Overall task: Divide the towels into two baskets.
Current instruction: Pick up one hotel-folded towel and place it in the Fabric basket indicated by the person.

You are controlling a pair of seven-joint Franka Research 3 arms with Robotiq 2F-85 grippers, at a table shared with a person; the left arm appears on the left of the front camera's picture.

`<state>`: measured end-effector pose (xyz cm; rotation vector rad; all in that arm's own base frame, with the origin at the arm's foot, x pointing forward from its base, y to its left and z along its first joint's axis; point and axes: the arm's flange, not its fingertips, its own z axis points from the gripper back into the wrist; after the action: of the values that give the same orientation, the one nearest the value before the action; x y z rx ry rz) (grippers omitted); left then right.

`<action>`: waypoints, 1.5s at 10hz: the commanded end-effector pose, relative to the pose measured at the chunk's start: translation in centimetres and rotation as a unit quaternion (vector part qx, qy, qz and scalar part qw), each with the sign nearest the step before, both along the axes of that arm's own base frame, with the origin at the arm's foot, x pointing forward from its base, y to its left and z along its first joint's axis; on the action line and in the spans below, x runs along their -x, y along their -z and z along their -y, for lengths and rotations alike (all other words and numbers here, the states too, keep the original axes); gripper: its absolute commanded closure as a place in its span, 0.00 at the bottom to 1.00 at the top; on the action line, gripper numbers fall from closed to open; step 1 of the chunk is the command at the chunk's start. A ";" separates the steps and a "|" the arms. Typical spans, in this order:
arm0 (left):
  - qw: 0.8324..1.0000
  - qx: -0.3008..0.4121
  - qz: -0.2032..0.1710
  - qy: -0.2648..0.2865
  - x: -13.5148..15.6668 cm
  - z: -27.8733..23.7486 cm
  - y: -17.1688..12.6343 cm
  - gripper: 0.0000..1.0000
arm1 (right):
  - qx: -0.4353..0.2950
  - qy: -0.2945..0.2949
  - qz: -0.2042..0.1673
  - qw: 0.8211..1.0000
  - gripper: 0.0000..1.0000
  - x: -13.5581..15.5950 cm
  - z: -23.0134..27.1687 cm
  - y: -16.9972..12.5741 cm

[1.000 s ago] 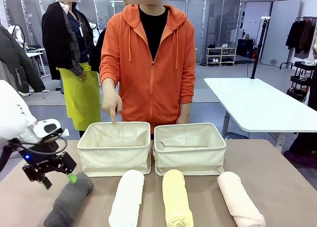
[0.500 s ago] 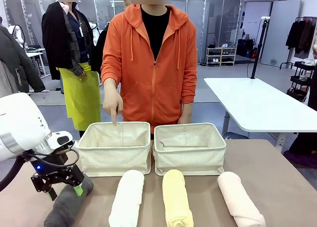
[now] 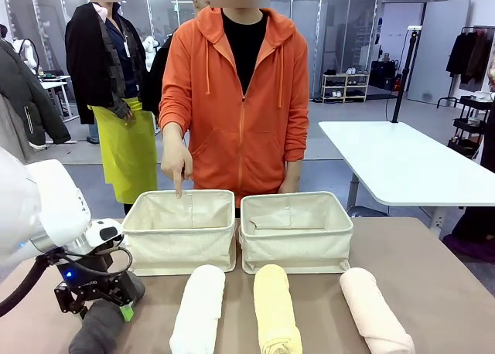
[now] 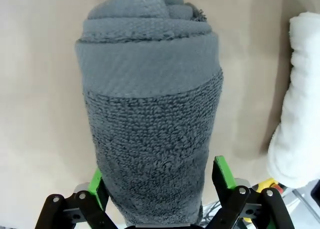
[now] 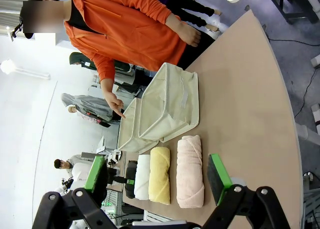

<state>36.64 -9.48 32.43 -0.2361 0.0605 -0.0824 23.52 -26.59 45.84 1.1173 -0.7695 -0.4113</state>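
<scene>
Toward the table's (image 3: 441, 277) near left corner, left gripper (image 3: 102, 311) down low over the dark grey towel (image 3: 93, 335), jaws spread wide, one green pad on either flank of the roll. Grips nothing yet. From the left wrist, same left gripper (image 4: 159, 176) astride the dark grey towel (image 4: 150, 114) close to one end, pads right beside the terry; cannot tell whether actually touching. Roll not visibly squeezed, lying flat on the table, white towel (image 4: 300, 114) just beside it.

Along the near edge, in a row running right from the grey roll: white towel (image 3: 197, 311), pale yellow towel (image 3: 274, 311), pale pink towel (image 3: 375, 311). All lengthwise, far ends toward the baskets, small gaps between neighbours.

Behind the row, nearer the far edge, left basket (image 3: 178, 250) and right basket (image 3: 298, 250) side by side, almost touching, upright with open tops.

Above the far rim of the left basket, person's hand (image 3: 176, 165), forefinger pointing down into it.

Well apart from the towels, right gripper (image 5: 157, 174) gaping wide, nothing between its pads. Beyond it, seen from off the table's right edge, pale pink towel (image 5: 190, 171) nearest, then pale yellow towel (image 5: 160, 174), then white towel (image 5: 142, 176), with right basket (image 5: 172, 104) and left basket (image 5: 130, 131) past them.
</scene>
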 end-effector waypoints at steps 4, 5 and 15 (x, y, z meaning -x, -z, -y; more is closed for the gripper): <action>1.000 0.000 0.000 0.000 0.0 0.0 0.0 0.00 | -0.002 0.000 0.010 1.000 0.00 0.2 0.1 -0.3; 1.000 0.000 0.000 0.000 0.0 0.0 0.0 0.00 | -0.002 0.000 0.010 1.000 0.00 0.2 0.1 -0.3; 1.000 -0.004 0.004 0.008 -0.3 1.5 -0.3 0.45 | -0.002 0.000 0.010 1.000 0.00 0.2 0.1 -0.3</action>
<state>36.98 -10.54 32.72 -0.2019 0.0472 -0.1078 23.52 -26.60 45.84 1.1172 -0.7694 -0.4116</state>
